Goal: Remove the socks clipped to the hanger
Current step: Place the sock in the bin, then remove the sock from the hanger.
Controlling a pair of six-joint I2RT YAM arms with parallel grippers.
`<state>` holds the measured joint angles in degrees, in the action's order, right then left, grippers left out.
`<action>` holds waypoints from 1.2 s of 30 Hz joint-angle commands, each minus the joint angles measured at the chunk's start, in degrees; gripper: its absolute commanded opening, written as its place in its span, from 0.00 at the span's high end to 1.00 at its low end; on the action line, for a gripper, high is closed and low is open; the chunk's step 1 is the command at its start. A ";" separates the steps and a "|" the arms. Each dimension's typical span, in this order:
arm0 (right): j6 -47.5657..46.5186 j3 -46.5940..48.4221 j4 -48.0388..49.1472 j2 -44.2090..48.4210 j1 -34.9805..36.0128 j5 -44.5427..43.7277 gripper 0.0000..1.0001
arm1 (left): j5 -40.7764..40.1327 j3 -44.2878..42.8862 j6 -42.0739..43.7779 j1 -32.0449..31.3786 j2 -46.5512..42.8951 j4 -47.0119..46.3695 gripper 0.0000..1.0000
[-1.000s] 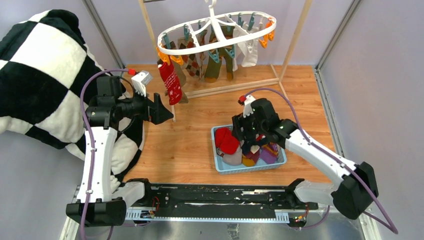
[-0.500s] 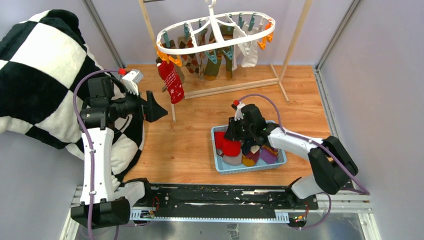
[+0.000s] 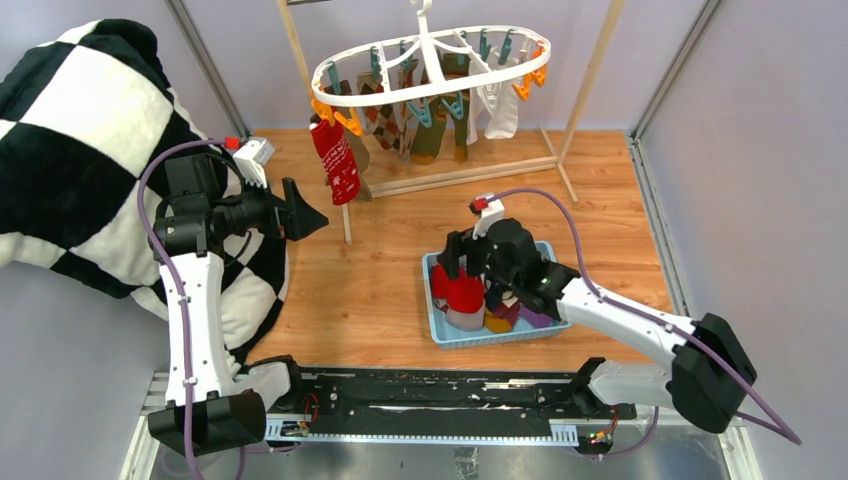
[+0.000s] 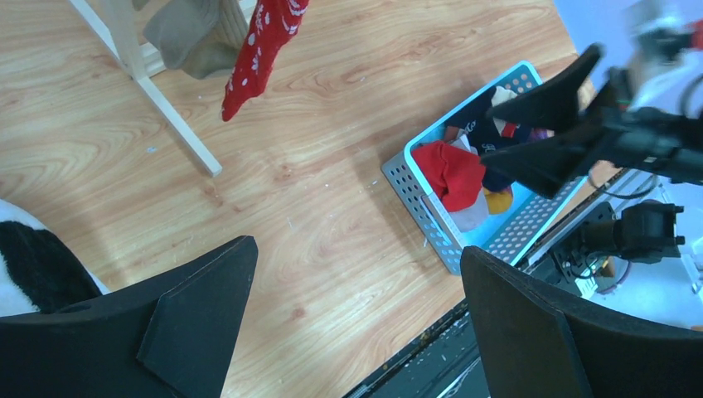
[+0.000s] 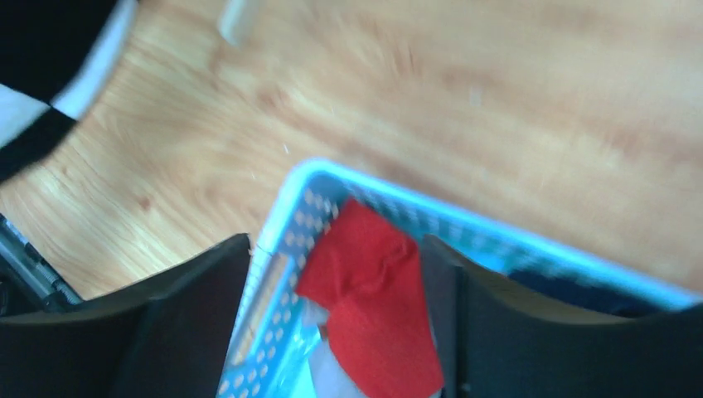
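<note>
Right wrist view blurred, but we can still make out red cloth in the basket (image 5: 286,207). Top view: hanger (image 3: 430,92) hook clipped at 12 o'clock, blanket (image 3: 80,120) cut off at 9 o'clock.

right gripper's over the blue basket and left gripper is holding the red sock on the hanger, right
No: the left gripper is open and empty, short of the red sock on the hanger, as the top external view shows. The right gripper is over the blue basket.
</note>
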<state>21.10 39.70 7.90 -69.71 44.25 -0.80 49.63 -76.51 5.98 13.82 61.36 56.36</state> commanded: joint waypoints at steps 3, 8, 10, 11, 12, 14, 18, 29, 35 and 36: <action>-10.30 12.41 8.69 -1.39 6.15 -11.83 0.04 | -1.68 -0.73 -1.83 0.97 1.03 0.42 0.00; -18.83 24.45 17.75 -15.07 10.09 -9.84 0.01 | -5.06 -4.30 -5.06 2.78 2.23 0.61 0.00; -23.32 28.43 22.94 -20.58 12.10 -10.55 0.00 | -9.64 -5.70 -6.36 3.08 2.75 0.93 0.00; -25.61 30.36 26.07 -23.30 13.11 -11.60 0.00 | -11.53 -5.93 -7.42 3.26 2.88 0.97 0.00; -27.84 32.35 28.67 -26.20 14.13 -13.78 0.00 | -12.44 -5.81 -7.82 3.52 2.91 0.95 0.00; -31.37 37.85 29.36 -31.56 15.92 -19.64 0.00 | -12.85 -5.22 -7.32 3.86 2.88 1.15 0.00; -34.47 46.51 31.02 -40.70 16.75 -27.85 0.00 | -12.63 -6.05 -4.09 5.42 3.76 3.00 0.00; -37.16 60.04 34.08 -52.18 15.66 -29.06 0.53 | -9.50 -6.61 1.13 8.55 5.42 6.48 0.00; -31.98 54.06 32.66 -44.89 15.42 -22.47 1.00 | -5.59 -4.63 3.33 8.57 4.30 6.57 0.02; -30.99 52.23 32.82 -43.12 15.43 -21.13 1.00 | -4.76 -4.15 3.86 8.53 4.06 6.57 0.02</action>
<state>-13.67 96.18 39.18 -120.44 60.18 -26.81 40.93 -81.78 7.18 21.85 66.89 61.71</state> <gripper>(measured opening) 0.016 0.988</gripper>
